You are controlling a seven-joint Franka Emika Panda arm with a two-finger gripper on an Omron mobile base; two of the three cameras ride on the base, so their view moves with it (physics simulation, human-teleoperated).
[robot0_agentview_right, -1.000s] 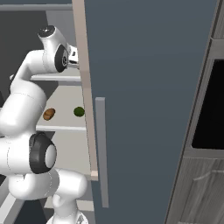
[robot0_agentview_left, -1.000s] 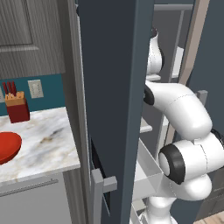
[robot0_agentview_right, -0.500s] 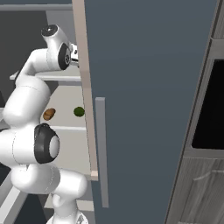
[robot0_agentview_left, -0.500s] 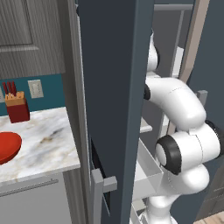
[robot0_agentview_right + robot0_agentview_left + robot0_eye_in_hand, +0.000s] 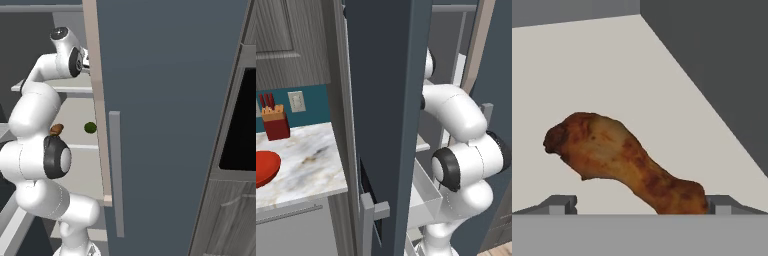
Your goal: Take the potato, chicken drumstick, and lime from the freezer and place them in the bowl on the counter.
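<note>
The chicken drumstick (image 5: 619,160), knobbly and reddish-brown, lies on a pale upper shelf of the freezer (image 5: 75,89). Its narrow end sits between the finger tips of my open gripper (image 5: 641,207), and its thick end points away to the left. One shelf lower lie the dark green lime (image 5: 90,127) and, beside it, the tan-brown potato (image 5: 56,129), partly behind my arm. The red bowl (image 5: 263,167) rests on the marbled counter (image 5: 306,155) left of the freezer, cut by the picture's edge.
The open freezer door (image 5: 386,100) stands between the counter and my arm. A clear door bin (image 5: 423,192) juts out low by my elbow. A red knife block (image 5: 275,122) stands at the counter's back wall. A dark oven front (image 5: 240,120) is at the right.
My arm has folded and reached deeper over the upper shelf, with the elbow rising higher. The jaws stay open. The food has not moved.
</note>
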